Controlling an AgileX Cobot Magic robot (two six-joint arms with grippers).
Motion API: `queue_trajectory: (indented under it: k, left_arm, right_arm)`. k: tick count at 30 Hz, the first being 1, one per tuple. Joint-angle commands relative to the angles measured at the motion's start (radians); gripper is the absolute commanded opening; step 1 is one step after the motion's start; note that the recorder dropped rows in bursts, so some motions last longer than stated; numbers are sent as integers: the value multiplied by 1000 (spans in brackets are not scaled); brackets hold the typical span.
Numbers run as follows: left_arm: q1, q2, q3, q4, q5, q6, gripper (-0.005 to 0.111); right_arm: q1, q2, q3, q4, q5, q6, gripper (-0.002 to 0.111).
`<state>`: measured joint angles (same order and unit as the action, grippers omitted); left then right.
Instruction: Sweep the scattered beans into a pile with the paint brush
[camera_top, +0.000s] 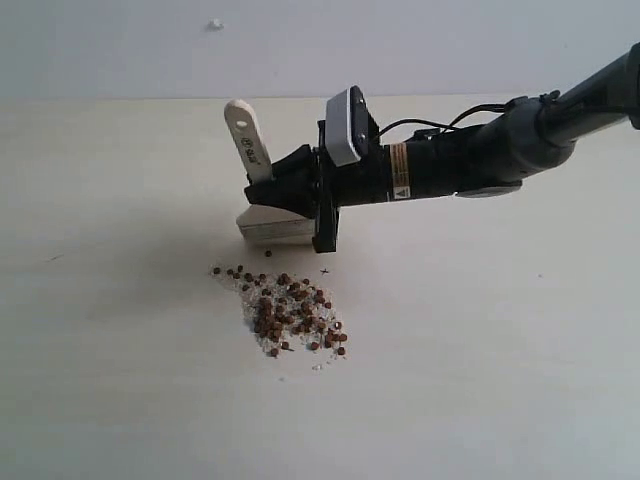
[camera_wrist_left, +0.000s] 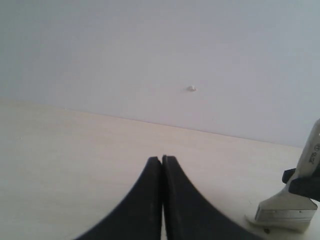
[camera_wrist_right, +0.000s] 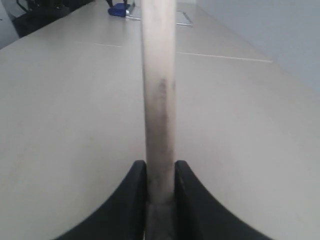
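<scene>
**Brush stands at the edge of the bean pile**

My right gripper (camera_wrist_right: 160, 170) is clamped on the pale wooden handle of the one paint brush (camera_top: 246, 135), a jaw pressed to each side. The brush stands nearly upright, hole end up, with its head down at the table (camera_top: 120, 380). My left gripper (camera_wrist_left: 161, 160) holds nothing, its jaws pressed together above bare tabletop, off to one side of the brush.

The beans (camera_top: 290, 310) lie in one loose pile just in front of the brush head, a narrow strip of table between them. A few strays trail off at the pile's left in the exterior view. They are too many and too small to count.

Open tabletop runs wide on every side, and the wall (camera_top: 400, 40) is well behind. My own gripper hides part of the brush head in the exterior view, and my right wrist view shows neither bristles nor beans.
</scene>
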<state>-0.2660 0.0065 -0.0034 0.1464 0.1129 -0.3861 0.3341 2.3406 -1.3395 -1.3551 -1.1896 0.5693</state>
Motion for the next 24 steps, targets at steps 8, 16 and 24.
queue_trajectory:
  k: [8,16,24]
  left_arm:
    - [-6,-7,3,5,-3,-7,0]
    - [-6,-7,3,5,-3,-7,0]
    - [-6,-7,3,5,-3,-7,0]
  right_arm:
    - [-4,-101,-5,-154,-32,294,0]
    - [-2,-128,-5,-63,-32,-6,0]
    - [3,-126,-7,-101,-32,-129,0]
